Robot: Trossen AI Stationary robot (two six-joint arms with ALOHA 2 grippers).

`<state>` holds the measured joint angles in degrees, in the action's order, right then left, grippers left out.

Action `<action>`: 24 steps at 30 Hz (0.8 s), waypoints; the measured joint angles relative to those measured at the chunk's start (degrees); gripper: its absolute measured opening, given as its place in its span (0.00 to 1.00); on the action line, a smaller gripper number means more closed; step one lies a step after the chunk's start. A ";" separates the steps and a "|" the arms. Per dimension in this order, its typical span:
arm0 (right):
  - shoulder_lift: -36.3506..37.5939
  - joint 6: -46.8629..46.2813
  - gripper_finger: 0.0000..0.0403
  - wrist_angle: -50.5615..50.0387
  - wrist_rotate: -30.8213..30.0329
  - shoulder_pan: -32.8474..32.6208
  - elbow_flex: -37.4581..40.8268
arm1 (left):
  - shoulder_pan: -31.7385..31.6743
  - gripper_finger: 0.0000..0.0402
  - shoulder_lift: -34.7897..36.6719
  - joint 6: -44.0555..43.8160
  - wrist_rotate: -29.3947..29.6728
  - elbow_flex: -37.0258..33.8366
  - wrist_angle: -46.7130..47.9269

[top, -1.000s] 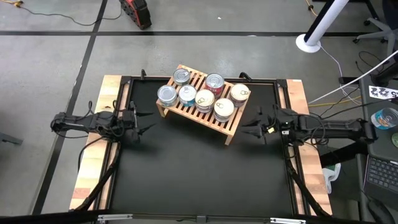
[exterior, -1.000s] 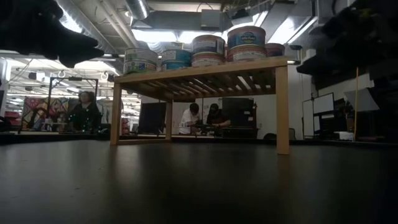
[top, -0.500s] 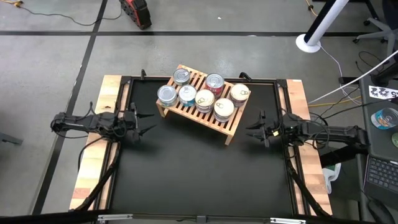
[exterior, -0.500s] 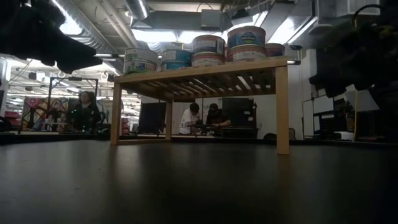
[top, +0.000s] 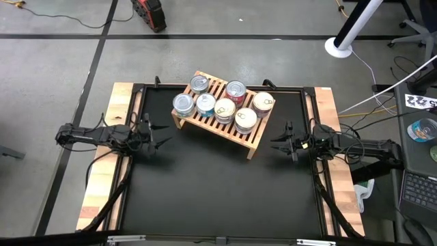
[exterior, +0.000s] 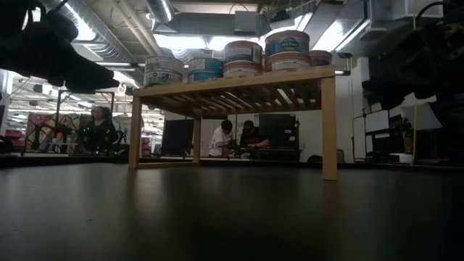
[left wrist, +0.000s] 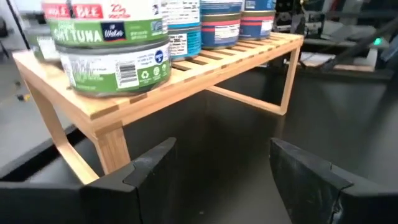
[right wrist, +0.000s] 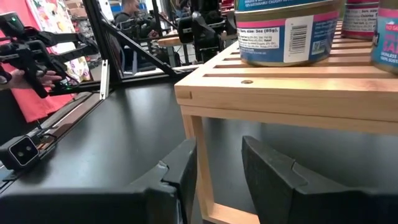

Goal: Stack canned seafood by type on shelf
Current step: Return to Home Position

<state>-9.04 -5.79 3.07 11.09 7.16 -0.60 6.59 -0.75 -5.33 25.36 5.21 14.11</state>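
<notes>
Since right gripper (top: 278, 146) has pulled back from shelf (top: 255, 139) toward right edge of table (top: 225, 198), stacking looks finished; its jaws narrowly apart, holding nothing; left gripper (top: 164, 140) waits near left edge, jaws wide apart, empty; canned seafood (top: 225, 108) sits on shelf, apparently in seven stacks; only homing remains.

Your left arm (top: 95, 135) lies low and stretched along the left side of the surface (top: 218, 195), left gripper (top: 159, 142) empty, fingers spread wide, pointing inward. Your right arm (top: 362, 145) mirrors it on the right side, right gripper (top: 281, 145) empty, fingers only a narrow gap apart.
</notes>
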 joint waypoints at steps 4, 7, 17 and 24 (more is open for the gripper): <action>0.00 -1.38 0.31 0.00 -0.01 0.00 0.04 | 0.00 0.62 0.00 4.62 0.26 0.00 0.00; 0.00 -1.48 0.31 0.10 0.00 -0.02 0.08 | 0.00 0.62 -0.02 5.10 0.42 0.00 0.00; 0.00 -1.57 0.31 0.50 0.07 -0.02 0.13 | 0.00 0.62 -0.02 4.31 0.42 0.00 0.00; -0.07 -1.50 0.31 -0.13 -0.55 -0.02 0.15 | 0.00 0.62 -0.02 4.26 0.42 0.00 0.00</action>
<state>-9.10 -7.29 2.94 10.55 7.14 -0.45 6.59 -0.78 -1.06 25.78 5.22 14.11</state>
